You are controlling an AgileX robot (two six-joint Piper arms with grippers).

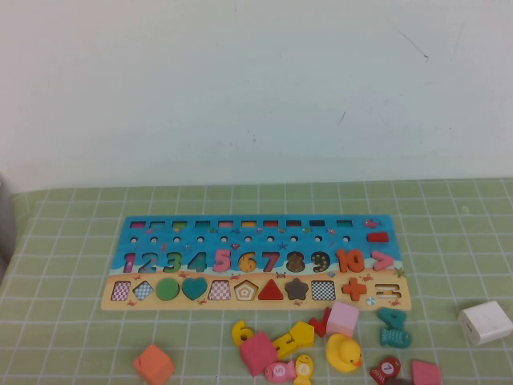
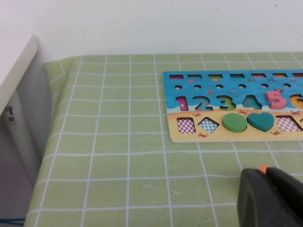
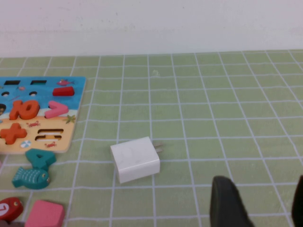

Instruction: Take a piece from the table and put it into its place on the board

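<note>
The yellow numeral 6 point(image 1: 241, 330) lies on the table just in front of the board, partly behind a pink cube point(image 1: 258, 353). The long board point(image 1: 256, 233) has a blue part with numerals and a tan strip with shapes; it also shows in the left wrist view point(image 2: 213, 82) and the right wrist view point(image 3: 75, 85). Neither gripper shows in the high view. My left gripper point(image 2: 263, 171) is shut over bare cloth in front of the board's left end, with an orange bit at its tip. My right gripper point(image 3: 262, 203) is open and empty, near a white charger point(image 3: 136, 159).
Loose pieces lie in front of the board: an orange block point(image 1: 153, 363), a yellow pentagon block point(image 1: 301, 332), a yellow duck point(image 1: 344, 352), a pale pink cube point(image 1: 343, 318), a teal fish 4 point(image 1: 393, 325), fish pieces. The white charger point(image 1: 485, 322) lies at the right.
</note>
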